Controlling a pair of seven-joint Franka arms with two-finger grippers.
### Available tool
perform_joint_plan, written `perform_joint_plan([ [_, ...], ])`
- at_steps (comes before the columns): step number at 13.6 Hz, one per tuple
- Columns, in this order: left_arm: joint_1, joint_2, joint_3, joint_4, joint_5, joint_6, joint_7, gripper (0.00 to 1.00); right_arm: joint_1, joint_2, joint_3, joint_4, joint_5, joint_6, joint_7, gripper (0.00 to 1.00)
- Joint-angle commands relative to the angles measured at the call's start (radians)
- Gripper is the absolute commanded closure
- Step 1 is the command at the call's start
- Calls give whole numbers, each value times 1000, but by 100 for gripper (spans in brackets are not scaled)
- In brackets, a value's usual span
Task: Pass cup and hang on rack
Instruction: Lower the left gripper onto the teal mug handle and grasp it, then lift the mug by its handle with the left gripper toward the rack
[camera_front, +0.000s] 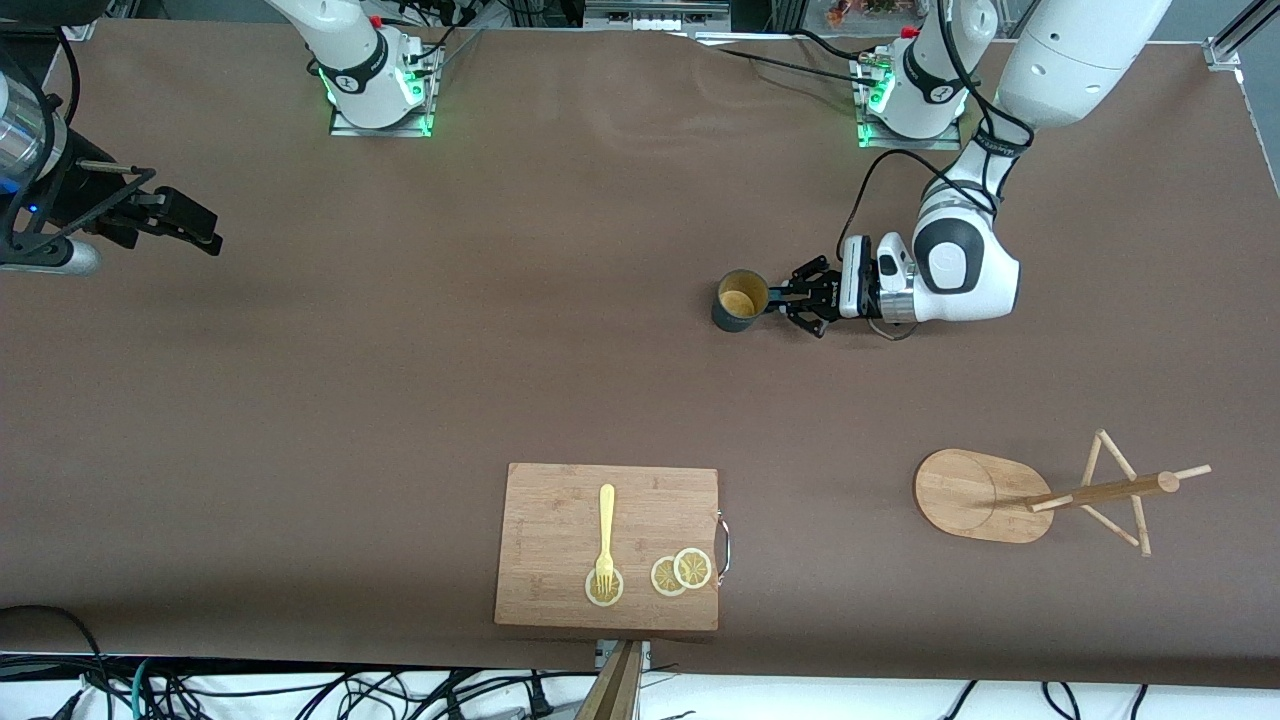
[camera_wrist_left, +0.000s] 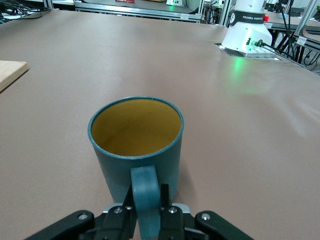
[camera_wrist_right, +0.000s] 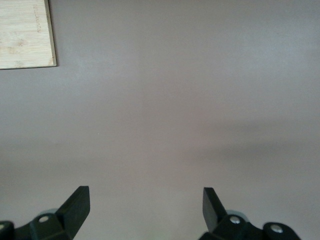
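The cup, a small dark teal mug with a yellowish inside, stands upright on the desk, its thin loop handle pinched in the left claw. The rack, a light wooden mug tree with an oval base, central post and thin pegs, stands upright nearer the front camera, toward the left arm's end.

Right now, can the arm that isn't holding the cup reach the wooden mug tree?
Probably not easily. The right gripper waits open over the right arm's end of the table, while the rack stands upright at the left arm's end. Nothing blocks the way; the stretch of table between them just looks too long.
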Motion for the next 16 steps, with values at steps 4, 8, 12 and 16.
perform_joint_plan([
  [4,56,-19,-3,26,-18,-92,-208,100,-13,8,8,15,-12,-8,-1,0],
  [8,122,-51,10,51,-6,-141,-507,100,-14,8,8,15,-12,-7,-5,0],
  [12,219,-113,10,56,87,-197,-835,100,-14,8,8,15,-12,-8,-5,0],
  [16,380,-203,12,53,233,-340,-1122,100,-16,8,7,15,-12,-8,-8,0],
])
